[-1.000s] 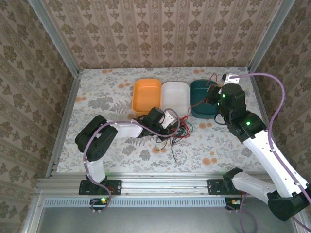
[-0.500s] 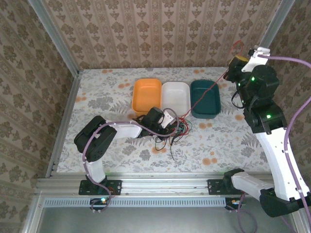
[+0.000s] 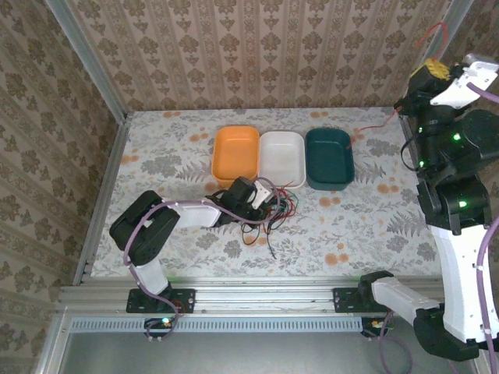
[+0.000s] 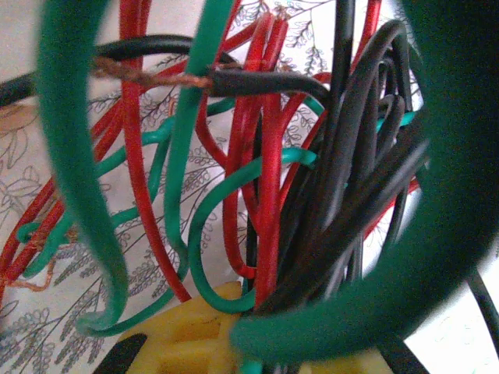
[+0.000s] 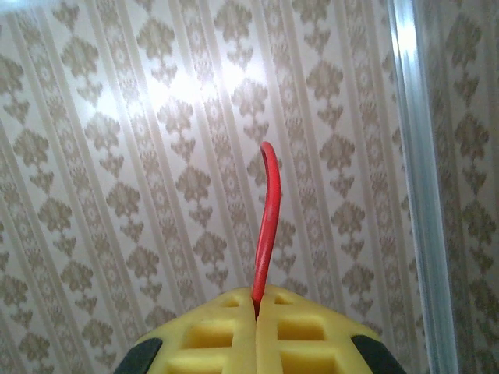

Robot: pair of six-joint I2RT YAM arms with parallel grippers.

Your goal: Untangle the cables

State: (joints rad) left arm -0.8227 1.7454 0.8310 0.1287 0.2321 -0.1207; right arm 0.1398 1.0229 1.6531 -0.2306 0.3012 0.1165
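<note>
The cables (image 3: 273, 212), a knot of thin red, green and black strands, lie on the table in front of the trays. My left gripper (image 3: 263, 198) is low at the knot's left side. Up close, red (image 4: 269, 179), green (image 4: 78, 195) and black (image 4: 351, 171) strands run down between its yellow pads (image 4: 195, 331); the left gripper (image 4: 257, 312) is shut on the bundle. My right gripper (image 3: 429, 75) is raised high at the far right. It (image 5: 256, 308) is shut on one red cable (image 5: 267, 222), whose short end sticks up past the pads. A stretch of it (image 3: 382, 122) hangs loose below.
Three trays stand in a row at the back: orange (image 3: 218, 156), white (image 3: 281, 139) and dark teal (image 3: 328, 136). Wallpapered walls and metal frame posts (image 5: 413, 179) close in the table. Floral tablecloth (image 3: 366, 218) lies open to the right of the knot.
My right arm has swung up and to the right, drawing the red cable away from the teal tray and out of the knot. The left gripper and knot shifted slightly left.
</note>
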